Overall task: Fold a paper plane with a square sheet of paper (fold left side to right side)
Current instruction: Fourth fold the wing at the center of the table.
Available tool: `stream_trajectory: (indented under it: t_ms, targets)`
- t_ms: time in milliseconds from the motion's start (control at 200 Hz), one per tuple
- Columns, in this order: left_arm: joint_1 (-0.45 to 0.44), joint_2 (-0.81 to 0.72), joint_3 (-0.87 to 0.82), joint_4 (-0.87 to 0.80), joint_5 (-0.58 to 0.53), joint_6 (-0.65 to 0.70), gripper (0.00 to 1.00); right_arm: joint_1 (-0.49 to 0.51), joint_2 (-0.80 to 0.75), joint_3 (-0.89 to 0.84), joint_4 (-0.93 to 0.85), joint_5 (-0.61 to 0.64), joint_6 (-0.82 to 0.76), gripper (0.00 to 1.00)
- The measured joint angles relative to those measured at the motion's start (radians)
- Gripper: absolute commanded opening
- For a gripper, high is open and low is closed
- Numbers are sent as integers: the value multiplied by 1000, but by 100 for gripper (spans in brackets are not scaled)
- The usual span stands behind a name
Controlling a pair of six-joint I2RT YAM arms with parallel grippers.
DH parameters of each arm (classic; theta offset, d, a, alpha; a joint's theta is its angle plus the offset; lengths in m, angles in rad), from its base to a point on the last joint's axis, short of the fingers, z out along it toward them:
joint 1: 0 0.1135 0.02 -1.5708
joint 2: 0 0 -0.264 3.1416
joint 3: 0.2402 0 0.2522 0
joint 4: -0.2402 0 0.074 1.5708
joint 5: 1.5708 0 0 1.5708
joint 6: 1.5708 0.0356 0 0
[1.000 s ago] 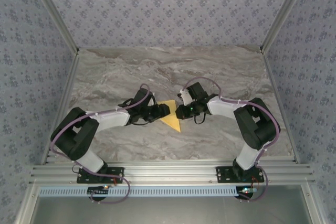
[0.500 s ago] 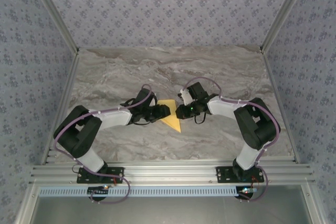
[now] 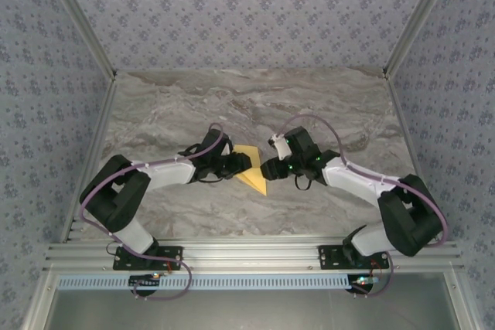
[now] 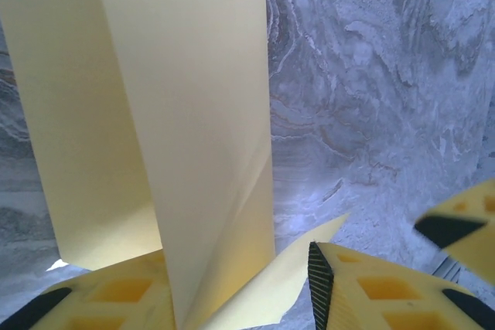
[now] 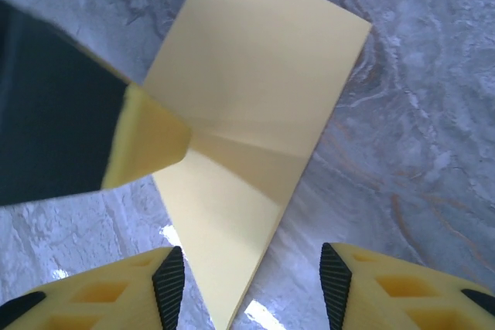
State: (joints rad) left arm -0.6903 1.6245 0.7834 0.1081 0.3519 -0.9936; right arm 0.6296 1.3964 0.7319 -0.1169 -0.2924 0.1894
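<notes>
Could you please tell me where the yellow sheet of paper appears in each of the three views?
Top external: the sheet of paper lies mid-table, small and yellow.
Left wrist: the paper spans the left half, top to bottom.
Right wrist: the paper runs from top centre to the bottom edge.
Shared landmark: the grey marble tabletop under it.

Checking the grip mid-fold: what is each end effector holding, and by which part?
Nothing is clamped. The yellow paper has its raised near edge between the parted fingers of the left end effector; the right end effector is open.
</notes>
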Motion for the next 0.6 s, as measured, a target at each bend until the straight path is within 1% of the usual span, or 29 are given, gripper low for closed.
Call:
stream_trajectory:
  t_ms: [170,250,370,600]
  targets:
    - [0,0,17,0,0,-20,40,124,0,-72,65,71,-6,54]
    - [0,0,26,-1,0,-26,38,160,13,-81,90,103,-10,54]
    - [0,1,36,-3,0,-31,38,186,44,-80,129,140,-19,54]
    - [0,2,40,-6,1,-40,38,201,112,-72,147,178,-26,53]
